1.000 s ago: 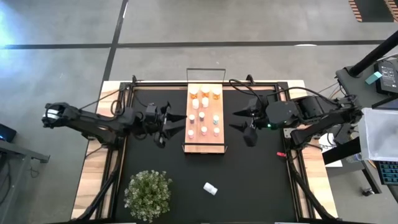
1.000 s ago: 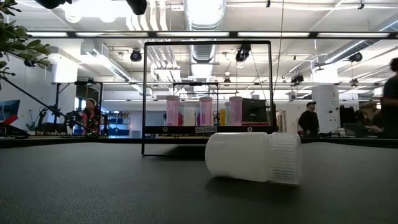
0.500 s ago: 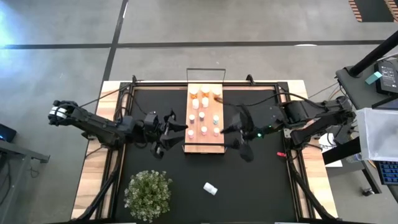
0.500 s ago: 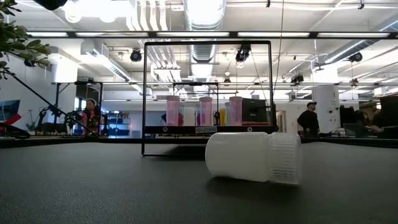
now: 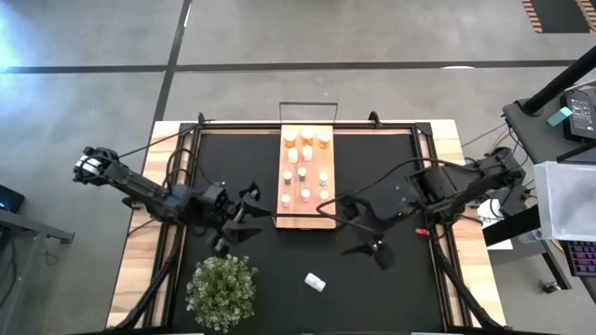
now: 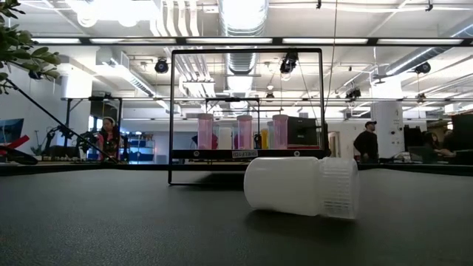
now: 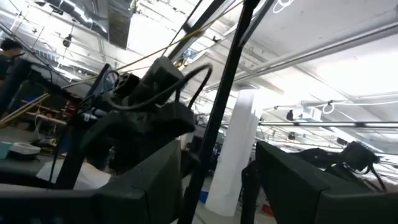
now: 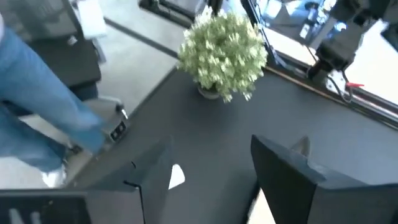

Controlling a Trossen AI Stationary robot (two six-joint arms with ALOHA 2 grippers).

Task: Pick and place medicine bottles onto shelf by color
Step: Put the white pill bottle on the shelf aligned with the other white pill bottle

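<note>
The light-wood shelf (image 5: 307, 214) stands at the mat's far middle with several bottles upright on it: orange (image 5: 306, 137) at its far end, white (image 5: 292, 155), pink (image 5: 304, 194) and pale bluish (image 5: 323, 177). One white bottle (image 5: 316, 282) lies on its side on the black mat, near the camera in the low view (image 6: 299, 185). My left gripper (image 5: 250, 215) is open and empty, left of the shelf's near end. My right gripper (image 5: 352, 229) is open and empty, right of the shelf's near corner, with the white bottle ahead of it in the right wrist view (image 8: 176, 176).
A potted green plant (image 5: 222, 290) stands at the mat's near left, also in the right wrist view (image 8: 224, 55). The shelf's black wire frame (image 6: 246, 52) rises at its ends. A small red thing (image 5: 421, 230) lies at the mat's right edge. People stand in the room behind.
My right gripper has moved from beside the shelf's right side toward the table's near edge and a little left, toward the lying white bottle, staying open. My left gripper has moved toward the near edge along the shelf's left side. The bottles have not moved.
</note>
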